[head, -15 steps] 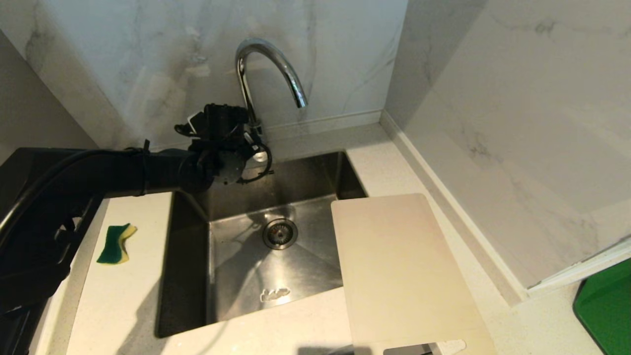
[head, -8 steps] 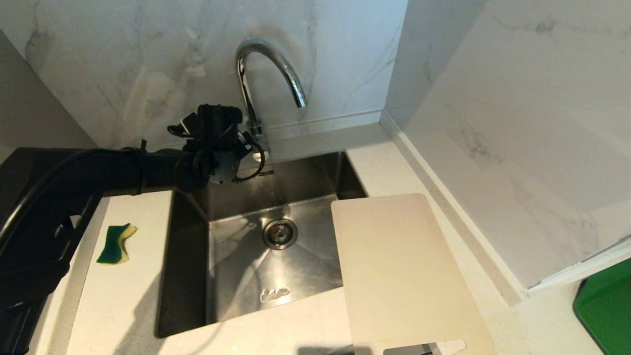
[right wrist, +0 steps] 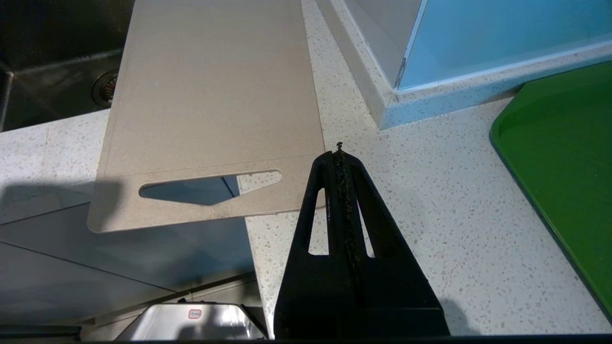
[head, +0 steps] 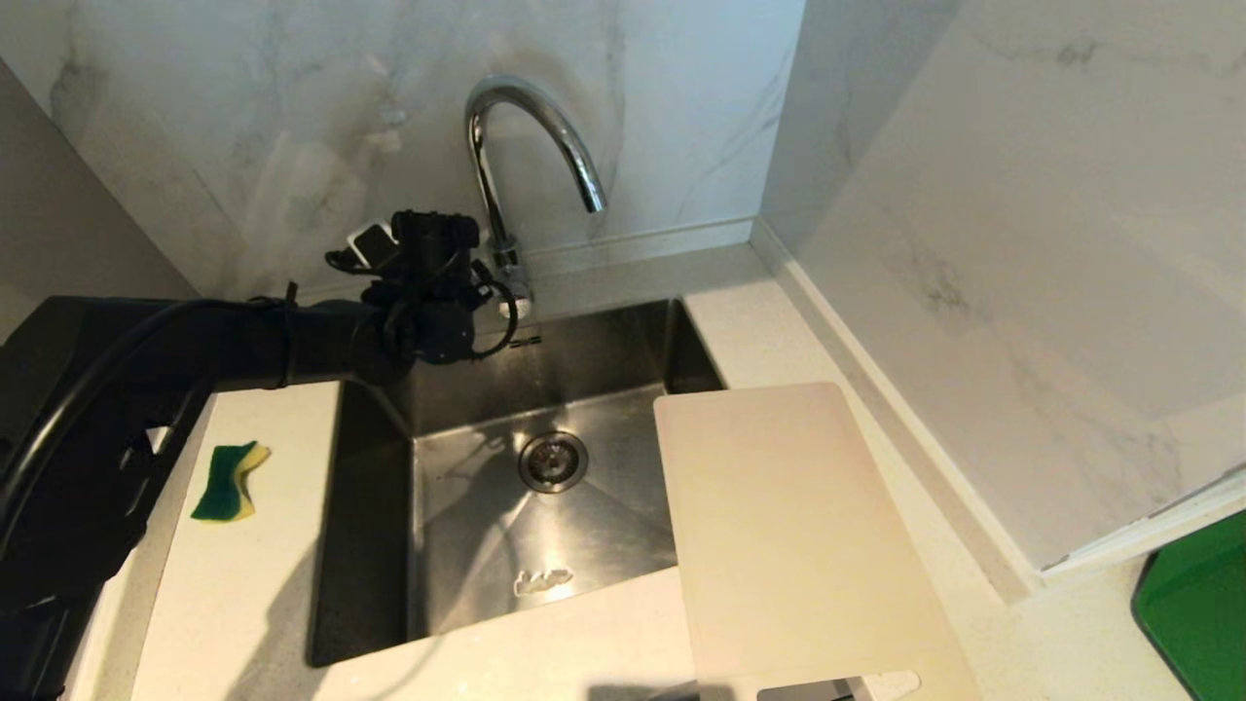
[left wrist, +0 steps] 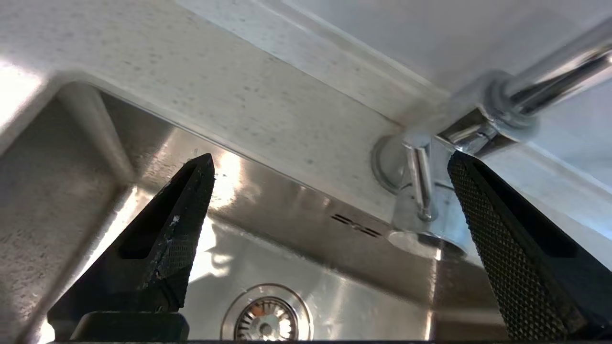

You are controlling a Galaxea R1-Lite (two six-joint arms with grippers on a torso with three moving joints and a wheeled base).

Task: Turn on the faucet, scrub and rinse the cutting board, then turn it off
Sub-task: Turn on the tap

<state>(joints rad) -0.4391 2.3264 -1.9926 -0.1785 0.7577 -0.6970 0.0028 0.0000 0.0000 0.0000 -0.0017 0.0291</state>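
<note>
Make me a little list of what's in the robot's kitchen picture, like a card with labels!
faucet: chrome gooseneck faucet, no water running
faucet lever: thin lever, untouched, between the open fingers
left gripper: left gripper, open, at the faucet base
right gripper: right gripper, shut, empty, above the countertop
cutting board: beige cutting board, lying partly over the sink
sponge: green-and-yellow sponge, on the countertop left of the sink
tray: green tray, far right

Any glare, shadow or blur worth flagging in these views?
Head view: bright reflections on the faucet and sink floor; the arm's shadow falls across the counter. Left wrist view: glare on the sink wall, faucet base soft. Right wrist view: cutting board sharp, bluish wall cast.
</note>
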